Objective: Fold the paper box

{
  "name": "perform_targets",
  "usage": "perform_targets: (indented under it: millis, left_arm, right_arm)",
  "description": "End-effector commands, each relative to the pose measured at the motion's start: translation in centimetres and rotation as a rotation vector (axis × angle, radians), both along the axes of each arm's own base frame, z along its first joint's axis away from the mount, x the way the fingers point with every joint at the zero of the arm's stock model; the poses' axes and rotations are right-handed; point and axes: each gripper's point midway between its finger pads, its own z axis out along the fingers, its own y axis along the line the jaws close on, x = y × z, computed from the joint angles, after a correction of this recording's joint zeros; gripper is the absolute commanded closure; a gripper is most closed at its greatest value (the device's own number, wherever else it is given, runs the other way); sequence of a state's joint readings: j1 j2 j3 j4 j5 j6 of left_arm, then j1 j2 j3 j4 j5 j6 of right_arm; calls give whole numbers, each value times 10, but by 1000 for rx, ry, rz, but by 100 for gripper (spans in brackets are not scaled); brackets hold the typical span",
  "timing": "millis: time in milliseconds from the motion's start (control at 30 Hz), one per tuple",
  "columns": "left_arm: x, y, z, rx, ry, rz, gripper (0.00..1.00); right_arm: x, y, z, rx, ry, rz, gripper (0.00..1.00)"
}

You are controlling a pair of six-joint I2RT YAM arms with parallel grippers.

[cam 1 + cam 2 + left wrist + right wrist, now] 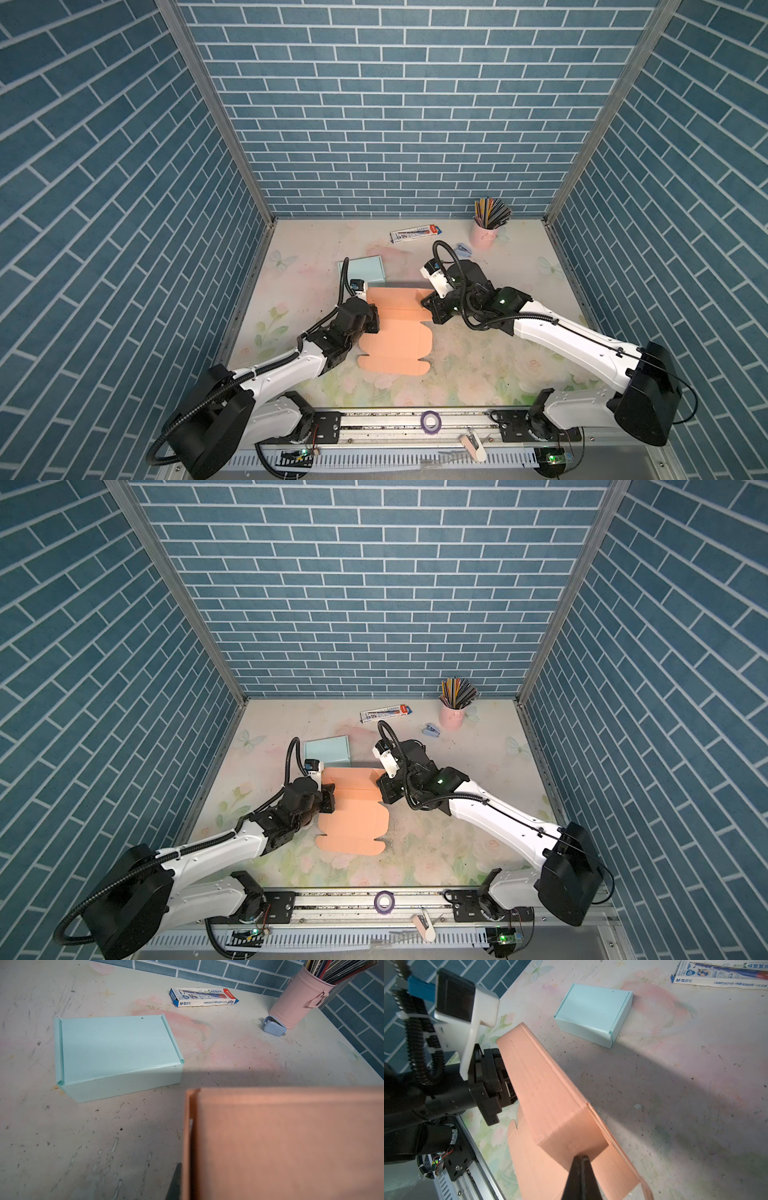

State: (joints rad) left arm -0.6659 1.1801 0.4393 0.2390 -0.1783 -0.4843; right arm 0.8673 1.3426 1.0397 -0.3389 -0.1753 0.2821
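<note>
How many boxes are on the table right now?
3: the orange box mid-table, partly folded; the blue box just behind it; the pencil box farther back, beside the pink cup. None seems hidden.

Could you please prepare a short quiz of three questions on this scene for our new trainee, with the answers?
1. True or false: the orange box is already closed like the blue box.
2. Which lies nearest the back wall? A) pencil carton B) blue box C) orange box
3. Fill in: the jaws of the right gripper are ___.
Key: 1 false; 2 A; 3 shut.
</note>
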Motion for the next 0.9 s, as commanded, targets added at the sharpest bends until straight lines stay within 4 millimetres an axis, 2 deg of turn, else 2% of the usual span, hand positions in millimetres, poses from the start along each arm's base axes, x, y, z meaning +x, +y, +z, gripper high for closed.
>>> perform_targets:
  millis: [0, 133, 233, 500, 600, 767, 867]
  left_arm:
    - [5, -6, 12, -50, -29, -3, 94]
    - [3, -9, 14, -83, -49, -20, 93]
    - [1, -9, 20, -103, -65, -27, 94]
    - [2, 11, 30, -182, -59, 26, 93]
    - [4, 17, 35, -228, -53, 32, 93]
    - [4, 29, 53, -323, -73, 44, 94]
    - [1, 34, 65, -364, -94, 44, 94]
  right_arm:
    - [6, 20, 23, 63, -76, 37, 100]
    - [3, 35, 37, 154, -88, 73, 100]
    - [0, 33, 43, 180, -106, 80, 100]
    - [-20, 0, 82, 311, -270, 73, 99]
    - [-21, -12, 88, 343, -296, 34, 91]
    - [-22, -38, 107, 555, -318, -41, 75]
    - [-18, -52, 111, 654, -302, -81, 72]
